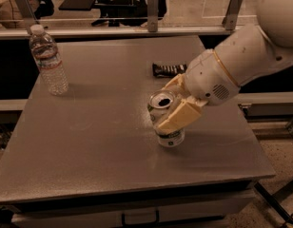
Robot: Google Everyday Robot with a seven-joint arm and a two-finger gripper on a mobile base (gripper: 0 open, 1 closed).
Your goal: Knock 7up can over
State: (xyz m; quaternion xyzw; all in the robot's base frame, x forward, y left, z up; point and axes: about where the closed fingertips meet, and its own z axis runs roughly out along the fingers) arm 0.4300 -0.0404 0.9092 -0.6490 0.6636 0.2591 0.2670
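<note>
The gripper (pixel 162 108) sits near the middle of the grey tabletop (pixel 99 146), slightly towards its right side, reaching in from the right on a bulky white arm (pixel 246 56). Its two pale fingers (pixel 180 115) are clasped on the 7up can (pixel 161 101). One finger runs slantwise across the near side of the can's body. The other lies against the far side by the rim, so the can is held between them. The can's base is on the tabletop, and its silver top with the dark pull-tab hole faces up. The can seems to lean a little to the left, with the top off-centre above the pale, green-printed foot that shows below the near finger. A flat dark snack bar wrapper (pixel 168 69) lies just behind the gripper towards the far edge, apart from the can. A clear plastic water bottle (pixel 49 61) with a white cap stands upright at the far left corner, well apart from the can and the gripper.
</note>
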